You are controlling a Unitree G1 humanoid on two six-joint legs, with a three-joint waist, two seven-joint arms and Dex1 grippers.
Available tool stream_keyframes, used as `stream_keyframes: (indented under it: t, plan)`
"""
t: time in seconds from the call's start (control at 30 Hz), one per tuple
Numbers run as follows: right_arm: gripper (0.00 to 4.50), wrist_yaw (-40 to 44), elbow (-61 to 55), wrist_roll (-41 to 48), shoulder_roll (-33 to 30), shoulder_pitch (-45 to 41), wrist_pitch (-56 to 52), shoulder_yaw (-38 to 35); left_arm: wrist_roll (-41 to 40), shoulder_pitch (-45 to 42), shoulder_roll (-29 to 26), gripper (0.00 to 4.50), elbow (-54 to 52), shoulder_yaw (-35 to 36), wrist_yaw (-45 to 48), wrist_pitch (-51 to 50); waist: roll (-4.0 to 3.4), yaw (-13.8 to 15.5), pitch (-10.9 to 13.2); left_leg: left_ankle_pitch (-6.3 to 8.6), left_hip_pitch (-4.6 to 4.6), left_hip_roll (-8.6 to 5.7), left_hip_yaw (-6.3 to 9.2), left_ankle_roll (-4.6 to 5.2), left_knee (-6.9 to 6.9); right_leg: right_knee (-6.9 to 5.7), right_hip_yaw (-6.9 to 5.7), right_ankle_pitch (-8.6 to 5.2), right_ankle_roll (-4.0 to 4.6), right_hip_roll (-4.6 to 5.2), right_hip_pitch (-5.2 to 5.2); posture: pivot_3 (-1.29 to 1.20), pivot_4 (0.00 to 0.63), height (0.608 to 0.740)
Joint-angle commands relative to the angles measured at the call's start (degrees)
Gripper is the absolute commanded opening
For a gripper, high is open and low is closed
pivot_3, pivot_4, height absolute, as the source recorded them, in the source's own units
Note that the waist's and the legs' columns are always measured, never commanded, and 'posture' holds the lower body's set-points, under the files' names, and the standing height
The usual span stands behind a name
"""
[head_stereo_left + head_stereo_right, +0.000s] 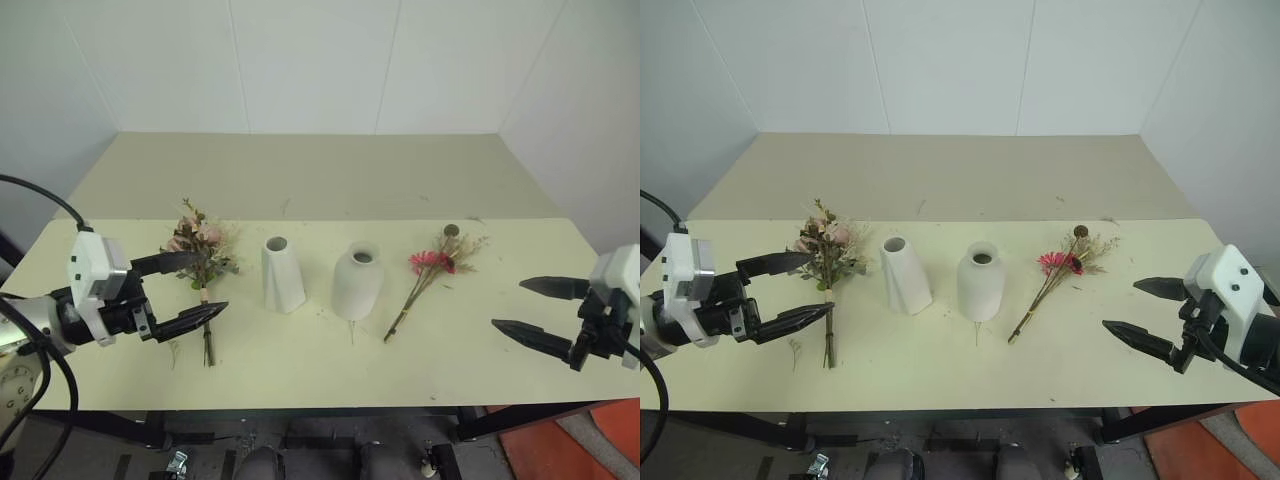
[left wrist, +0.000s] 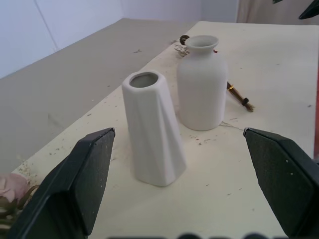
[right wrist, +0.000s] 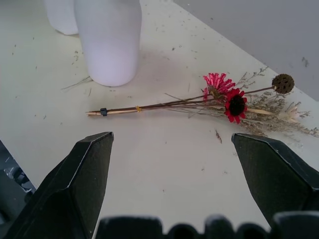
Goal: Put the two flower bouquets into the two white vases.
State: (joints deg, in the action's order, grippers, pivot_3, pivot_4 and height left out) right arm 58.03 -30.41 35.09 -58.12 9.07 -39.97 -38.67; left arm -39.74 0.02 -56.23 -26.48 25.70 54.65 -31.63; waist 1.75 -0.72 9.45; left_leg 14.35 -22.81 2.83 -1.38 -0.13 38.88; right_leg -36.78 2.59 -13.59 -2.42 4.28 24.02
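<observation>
Approach step: both bouquets lie flat beside the two vases (image 1: 320, 275); left gripper (image 1: 190, 290) gapes empty over the rose bouquet (image 1: 203, 255), right gripper (image 1: 535, 310) released, gerbera bouquet (image 1: 430, 272) ahead; next, descend onto stems

**Pale table in a white corner**

A pale yellow-green rectangular tabletop (image 1: 300, 370) runs across the foreground, flecked with small dried plant bits. Behind it a grey-beige level surface (image 1: 310, 175) reaches back to plain white panelled walls (image 1: 310, 60). Below the table's front edge show black frame bars (image 1: 150, 425) and an orange-red patch of floor (image 1: 560, 445)
</observation>
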Motion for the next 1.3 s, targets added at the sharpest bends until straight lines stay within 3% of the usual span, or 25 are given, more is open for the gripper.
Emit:
stream_keyframes:
  t: [0.03, 0.23, 0.37, 0.57, 0.67, 1.0, 1.1, 1.3]
  plan:
    - [4.45, 1.20, 1.09, 0.04, -1.90, -2.27, 2.09, 0.21, 3.69, -3.24, -4.11, 4.50, -2.77, -3.33, -7.67, -8.06, -0.01, 0.00, 0.00, 0.00, 0.01, -0.01, -0.01, 0.00, 0.00, 0.01, 0.02, 0.00, 0.00, 0.01, 0.00, 0.00, 0.150, 0.740]
    - [4.45, 2.14, 3.59, 0.27, -3.22, -7.36, 3.40, 3.19, 6.75, -15.81, -6.47, 4.50, -0.96, -13.95, -20.09, -27.85, 0.01, 0.12, 0.01, 0.00, -0.02, -0.01, 0.00, 0.00, -0.01, 0.01, 0.00, 0.00, -0.02, 0.01, 0.02, 0.00, 0.150, 0.740]
    - [4.45, 2.71, 4.90, 0.74, -3.70, -11.20, 4.27, 5.55, 8.62, -25.07, -2.65, 4.50, 2.28, -20.55, -26.68, -40.17, 0.02, 0.02, 0.01, 0.00, -0.04, -0.03, 0.01, 0.00, 0.00, 0.00, 0.01, 0.01, -0.03, 0.01, 0.02, 0.00, 0.150, 0.740]
    - [4.45, 3.79, 5.35, 1.44, -3.66, -14.61, 4.30, 6.59, 10.94, -32.30, 3.16, 4.50, 5.37, -26.06, -31.97, -52.46, 0.06, -0.08, 0.04, 0.00, -0.11, -0.04, 0.04, 0.00, -0.01, -0.01, 0.00, 0.01, -0.03, -0.01, 0.10, 0.00, 0.150, 0.740]
    - [4.45, 4.35, 5.24, 1.65, -3.72, -15.06, 4.15, 6.64, 12.49, -35.52, 6.37, 4.50, 8.94, -28.47, -34.10, -57.58, 0.06, 0.12, 0.04, 0.00, -0.07, -0.06, 0.05, 0.00, 0.03, -0.04, 0.00, 0.01, -0.03, 0.00, 0.04, 0.00, 0.150, 0.740]
    - [4.45, 4.73, 4.65, 3.23, -4.41, -15.93, 3.51, 6.49, 17.58, -38.94, 17.35, 4.50, 18.90, -31.03, -38.80, -59.59, 0.05, 0.11, 0.03, 0.00, -0.05, -0.10, 0.10, 0.00, 0.04, -0.07, -0.02, 0.01, -0.03, 0.04, 0.00, 0.00, 0.150, 0.740]
    - [4.50, 4.78, 4.24, 3.48, -4.47, -15.44, 3.23, 5.73, 19.17, -39.29, 18.72, 3.94, 20.20, -30.28, -39.80, -59.38, -0.01, 0.27, -0.01, 0.00, 0.04, -0.12, 0.11, 0.00, 0.05, -0.09, -0.02, 0.01, -0.03, 0.05, -0.09, 0.00, 0.150, 0.740]
    - [4.50, 4.86, 3.72, 3.85, -4.29, -14.93, 2.86, 5.02, 20.16, -39.60, 18.15, 2.10, 20.62, -29.72, -39.57, -58.81, -0.02, -0.18, -0.01, -0.01, 0.18, -0.12, 0.11, 0.00, 0.04, -0.14, 0.01, 0.01, -0.03, 0.05, -0.19, 0.00, 0.150, 0.740]
